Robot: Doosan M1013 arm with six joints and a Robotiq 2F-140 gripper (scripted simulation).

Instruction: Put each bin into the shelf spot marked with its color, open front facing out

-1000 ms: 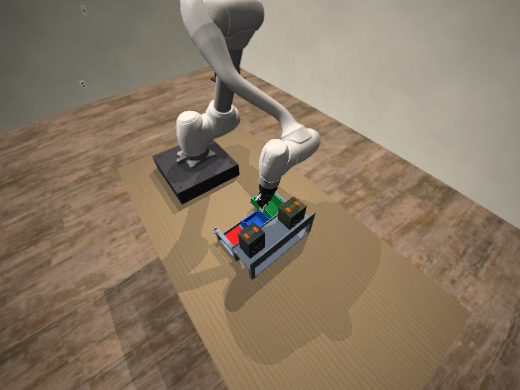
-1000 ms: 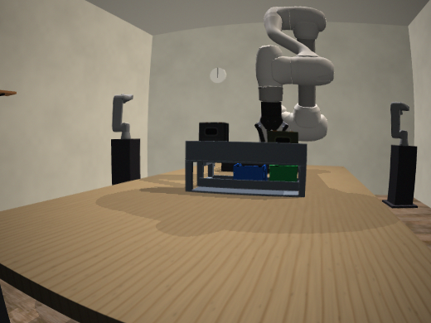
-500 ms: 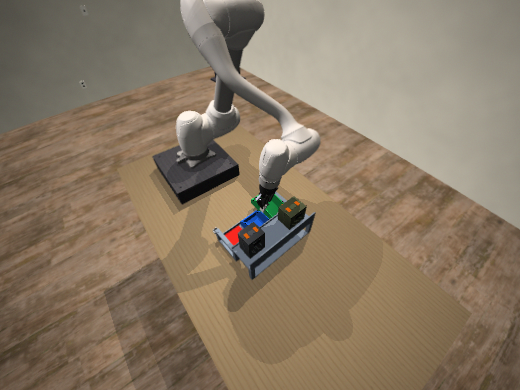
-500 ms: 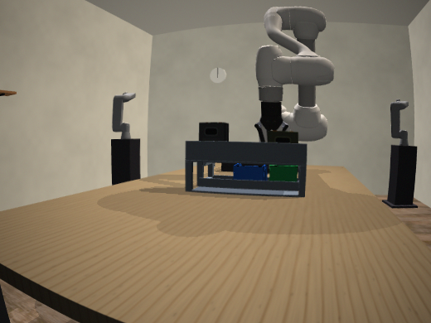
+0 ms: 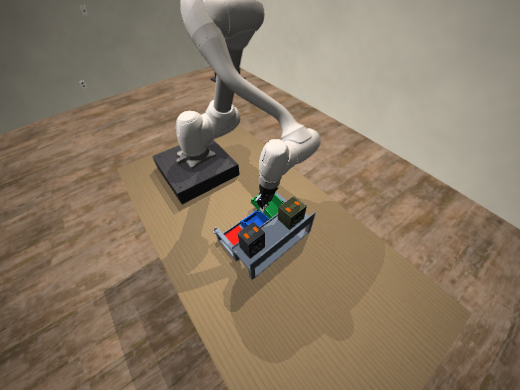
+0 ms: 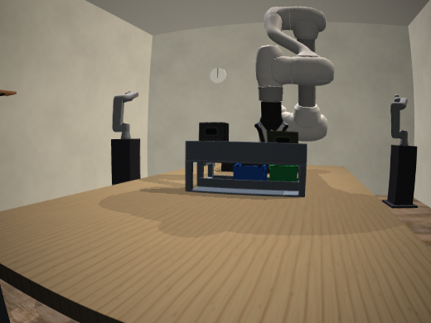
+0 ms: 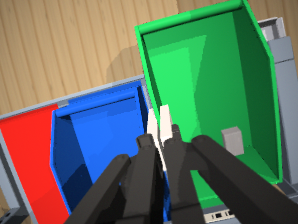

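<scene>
The green bin [image 7: 210, 95] is tilted, with its far end in the right spot of the grey shelf [image 5: 272, 240] and its near end sticking out toward the arm [image 5: 267, 204]. It also shows under the shelf's board in the exterior view [image 6: 283, 172]. A small grey part [image 7: 232, 141] lies inside it. My gripper [image 7: 161, 119] [image 5: 262, 199] is shut on the green bin's left wall, and it shows at the shelf's edge. The blue bin [image 7: 100, 140] [image 5: 254, 219] sits in the middle spot beside it. The red mark [image 7: 25, 150] on the left spot is bare.
Two dark boxes [image 5: 251, 240] [image 5: 292, 212] stand on the shelf's top board, the right one close to my gripper. The arm's black base [image 5: 196, 170] is behind the shelf. Two black pedestals with small arms [image 6: 124, 159] [image 6: 401, 174] stand beside the table.
</scene>
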